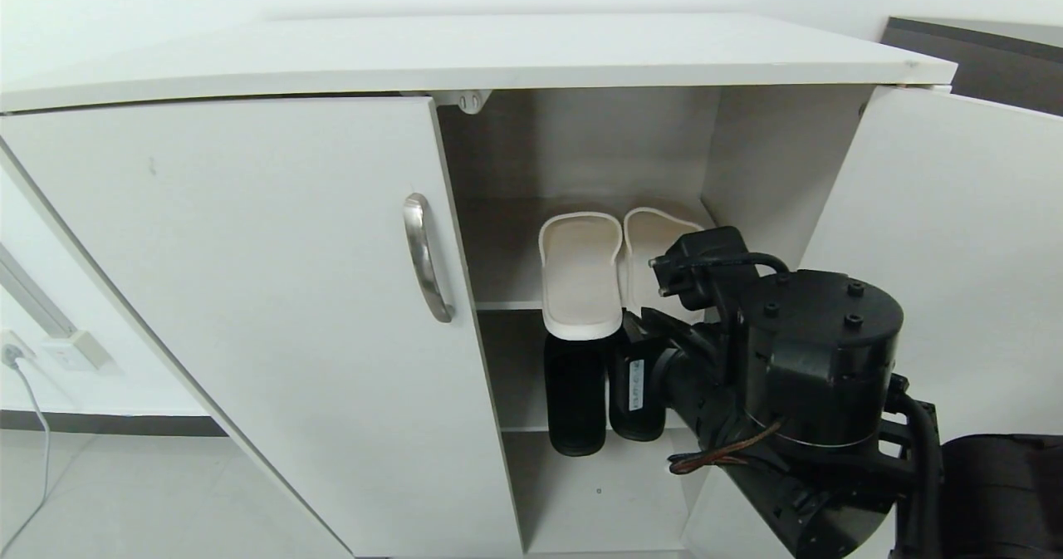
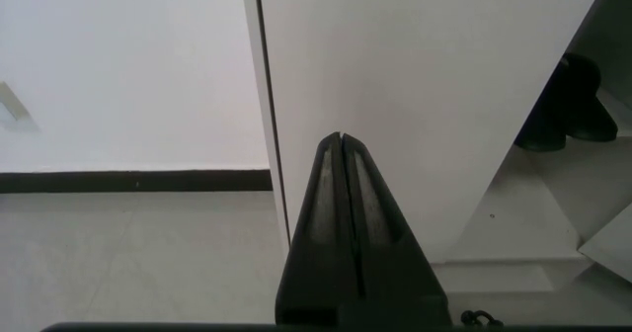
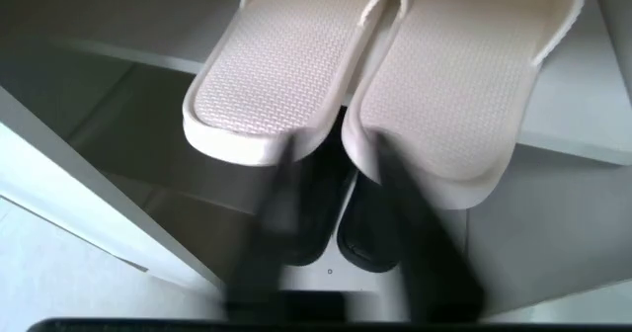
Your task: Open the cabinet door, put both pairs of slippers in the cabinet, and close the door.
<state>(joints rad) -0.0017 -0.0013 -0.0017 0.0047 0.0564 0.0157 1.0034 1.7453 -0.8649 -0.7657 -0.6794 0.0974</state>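
White cabinet (image 1: pixel 498 52) is standing with its left door (image 1: pixel 232 293) shut at 9 o'clock of the opening. The right door (image 1: pixel 938 252) is swinging wide at 3 o'clock. The door is looking like a stiff, light panel on hinges, best pushed near the free edge, no pinch needed.

Upper shelf (image 1: pixel 507 293) is holding the white slippers (image 1: pixel 581 277) side by side, touching, heels overhanging the front edge. Lower shelf (image 1: pixel 523 422), at 6 o'clock of that, is holding the black slippers (image 1: pixel 575 393), also sticking out. The bottom compartment (image 1: pixel 598 492) is sitting bare.

Both pairs are probably foam: light, bendy, not fragile, slightly grippy on the textured sole. The overhanging heels are the spot to nudge so the door clears.

Right gripper (image 3: pixel 336 174) is hovering at the heels, fingers spread with nothing between them. Left gripper (image 2: pixel 341 149) is facing the shut door, fingers pressed together on nothing. The door handle (image 1: pixel 425 257) is going untouched.
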